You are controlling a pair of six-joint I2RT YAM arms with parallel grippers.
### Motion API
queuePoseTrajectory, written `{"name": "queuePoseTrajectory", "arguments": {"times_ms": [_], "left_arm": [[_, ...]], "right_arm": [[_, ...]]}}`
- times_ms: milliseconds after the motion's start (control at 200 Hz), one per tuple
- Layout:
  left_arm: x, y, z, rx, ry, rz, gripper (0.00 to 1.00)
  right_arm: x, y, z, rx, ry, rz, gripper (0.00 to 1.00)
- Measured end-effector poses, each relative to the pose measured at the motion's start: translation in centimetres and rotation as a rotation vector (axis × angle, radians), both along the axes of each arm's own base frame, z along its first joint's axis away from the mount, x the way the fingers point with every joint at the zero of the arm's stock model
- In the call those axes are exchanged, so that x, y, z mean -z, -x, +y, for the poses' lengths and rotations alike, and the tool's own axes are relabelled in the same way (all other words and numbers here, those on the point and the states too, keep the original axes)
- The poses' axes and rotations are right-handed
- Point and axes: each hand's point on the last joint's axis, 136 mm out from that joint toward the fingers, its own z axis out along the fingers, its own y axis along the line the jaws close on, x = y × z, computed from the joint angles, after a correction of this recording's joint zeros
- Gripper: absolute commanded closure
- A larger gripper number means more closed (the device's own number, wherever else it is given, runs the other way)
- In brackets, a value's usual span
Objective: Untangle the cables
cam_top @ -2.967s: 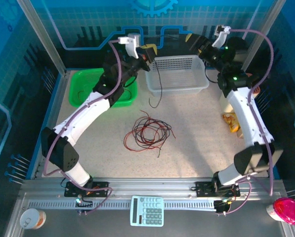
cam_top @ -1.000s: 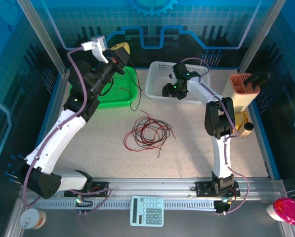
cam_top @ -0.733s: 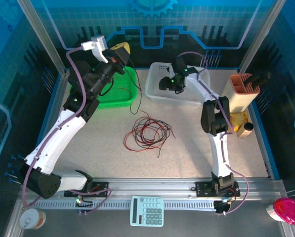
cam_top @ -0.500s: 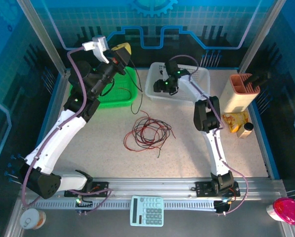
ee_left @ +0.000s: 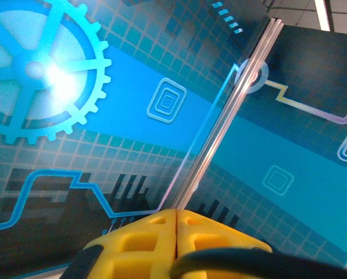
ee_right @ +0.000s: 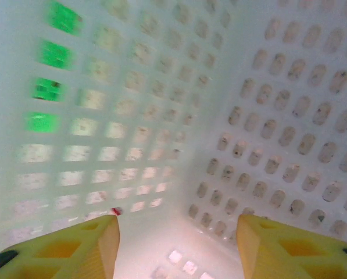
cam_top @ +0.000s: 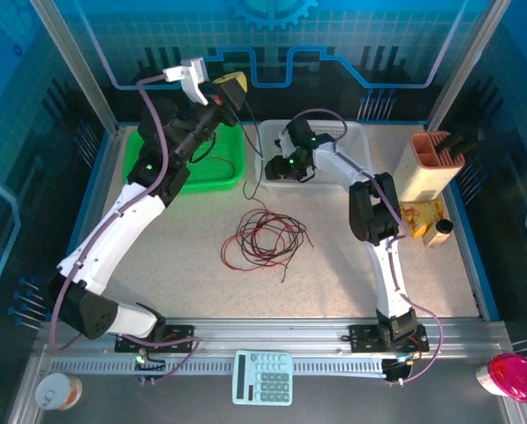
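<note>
The cables (cam_top: 265, 234) lie as a loose tangle of thin red and black strands on the table's middle. My left gripper (cam_top: 237, 87) is raised high at the back, between the green basket (cam_top: 192, 168) and the white basket (cam_top: 356, 132). Its yellow fingers (ee_left: 144, 238) are pressed together, and a black cable (ee_left: 231, 260) crosses just in front of them. My right gripper (cam_top: 278, 166) is down inside the white basket's left end. Its jaws (ee_right: 176, 224) stand open with nothing between them, facing the perforated basket wall (ee_right: 266, 87).
A tan slotted holder (cam_top: 432, 159) stands at the right edge, with small snack items (cam_top: 417, 216) beside it. A calculator (cam_top: 263, 377), a paper cup (cam_top: 56, 391) and a pink object (cam_top: 508, 375) sit on the front rail. Blue panels wall in the back and sides.
My left gripper has moved slightly left, from near the white basket towards the green one, still shut. My right gripper has come down and left into the white basket's left end.
</note>
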Motion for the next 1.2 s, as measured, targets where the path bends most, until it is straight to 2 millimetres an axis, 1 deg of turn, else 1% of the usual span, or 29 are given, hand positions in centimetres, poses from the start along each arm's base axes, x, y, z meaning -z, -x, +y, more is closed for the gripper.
{"name": "queuePoseTrajectory", "arguments": {"times_ms": [15, 90, 185, 235, 325, 370, 430, 455, 510, 620, 690, 750, 860, 895, 955, 1040, 1075, 1125, 1140, 1200], "left_arm": [[-0.1, 0.0, -0.1, 0.003, 0.001, -0.003, 1.0], [-0.4, -0.7, -0.9, 0.022, 0.001, -0.015, 1.0], [-0.8, -1.8, -1.9, 0.043, 0.0, -0.032, 1.0], [-0.8, -2.6, -2.5, 0.055, -0.003, -0.038, 1.0], [-0.7, -4.2, -3.7, 0.077, -0.006, -0.048, 1.0], [-0.4, -5.2, -4.3, 0.085, -0.009, -0.047, 1.0], [0.3, -6.6, -5.1, 0.092, -0.013, -0.041, 1.0], [0.6, -7.1, -5.4, 0.096, -0.015, -0.039, 1.0], [1.9, -8.6, -6.2, 0.098, -0.022, -0.02, 1.0], [5.3, -11.6, -7.5, 0.1, -0.044, 0.034, 1.0], [8.0, -13.4, -8.4, 0.1, -0.064, 0.08, 1.0], [10.7, -14.8, -9.1, 0.101, -0.092, 0.129, 1.0], [16.2, -17.0, -10.3, 0.107, -0.151, 0.228, 1.0], [17.9, -17.5, -10.6, 0.11, -0.167, 0.26, 1.0], [21.4, -18.1, -11.1, 0.116, -0.202, 0.329, 1.0], [25.6, -18.4, -12.2, 0.13, -0.261, 0.417, 1.0], [27.1, -18.5, -12.8, 0.138, -0.289, 0.447, 0.97], [28.7, -18.4, -13.6, 0.146, -0.33, 0.482, 0.93], [29.3, -18.3, -14.0, 0.149, -0.348, 0.491, 0.9], [30.4, -17.8, -15.0, 0.156, -0.396, 0.511, 0.77]], "right_arm": [[-0.3, 0.0, 0.0, 0.0, -0.003, -0.007, 0.4], [-3.6, -0.6, -0.4, 0.02, -0.032, -0.067, 0.39], [-8.9, -1.4, -2.2, 0.07, -0.078, -0.157, 0.37], [-12.1, -1.7, -3.9, 0.114, -0.101, -0.213, 0.36], [-16.7, -1.5, -7.2, 0.19, -0.13, -0.298, 0.35], [-18.5, -1.1, -8.9, 0.235, -0.143, -0.33, 0.34], [-19.9, -0.2, -10.7, 0.283, -0.159, -0.359, 0.34], [-20.2, 0.2, -11.2, 0.296, -0.164, -0.365, 0.34], [-20.5, 1.0, -12.2, 0.33, -0.181, -0.37, 0.34], [-19.4, 2.4, -12.9, 0.364, -0.198, -0.35, 0.34], [-18.3, 3.3, -13.1, 0.376, -0.199, -0.326, 0.33], [-17.7, 4.0, -13.3, 0.384, -0.198, -0.309, 0.33], [-17.8, 5.0, -13.8, 0.395, -0.201, -0.31, 0.33], [-18.2, 5.3, -14.0, 0.397, -0.204, -0.319, 0.33], [-19.0, 5.7, -14.2, 0.4, -0.209, -0.339, 0.33], [-20.3, 6.4, -14.4, 0.398, -0.218, -0.369, 0.33], [-20.8, 6.6, -14.4, 0.397, -0.221, -0.38, 0.33], [-21.2, 6.8, -14.5, 0.398, -0.224, -0.391, 0.33], [-21.3, 6.8, -14.5, 0.398, -0.225, -0.394, 0.33], [-21.4, 6.9, -14.5, 0.398, -0.226, -0.397, 0.33]]}}
